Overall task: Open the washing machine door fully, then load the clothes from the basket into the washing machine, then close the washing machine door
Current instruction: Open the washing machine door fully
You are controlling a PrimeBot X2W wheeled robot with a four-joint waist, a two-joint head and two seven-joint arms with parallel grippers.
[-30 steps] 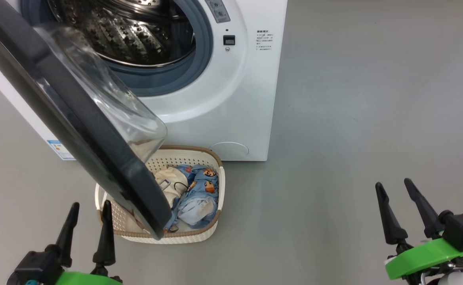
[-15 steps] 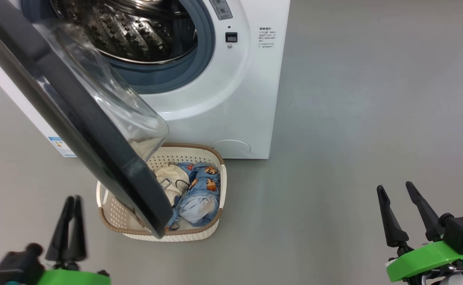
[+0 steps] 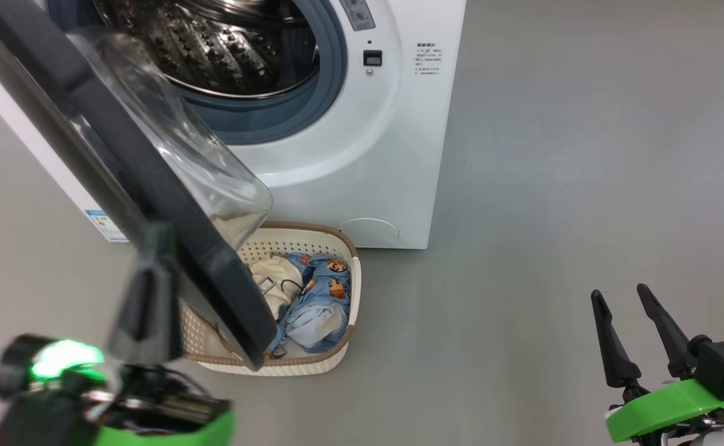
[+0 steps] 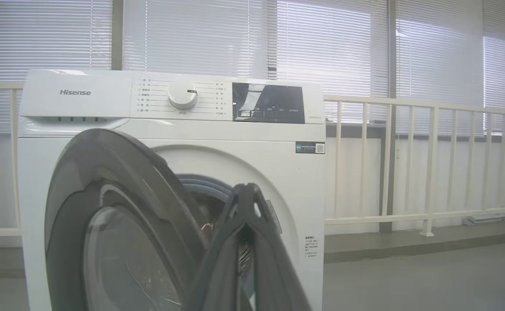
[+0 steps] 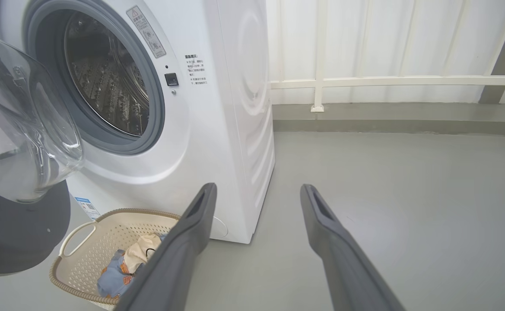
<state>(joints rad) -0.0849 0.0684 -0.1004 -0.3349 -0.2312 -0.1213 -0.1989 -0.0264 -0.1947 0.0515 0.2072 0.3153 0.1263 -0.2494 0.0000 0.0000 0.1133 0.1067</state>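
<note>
The left gripper [image 3: 149,266] is seen blurred at the lower left of the head view, raised, with its two dark fingers [image 4: 222,259] pressed together and nothing gripped between them; in the left wrist view the fingers are seen rising from the bottom edge and meeting at their tips; the left wrist collar [image 3: 170,430], green, is seen beneath. The right gripper [image 3: 619,292] is held low at the lower right, fingers pointed up the view and spread well apart, empty; the same wide gap is shown in the right wrist view; the right wrist collar [image 3: 665,406], also green, is seen tilted.
</note>
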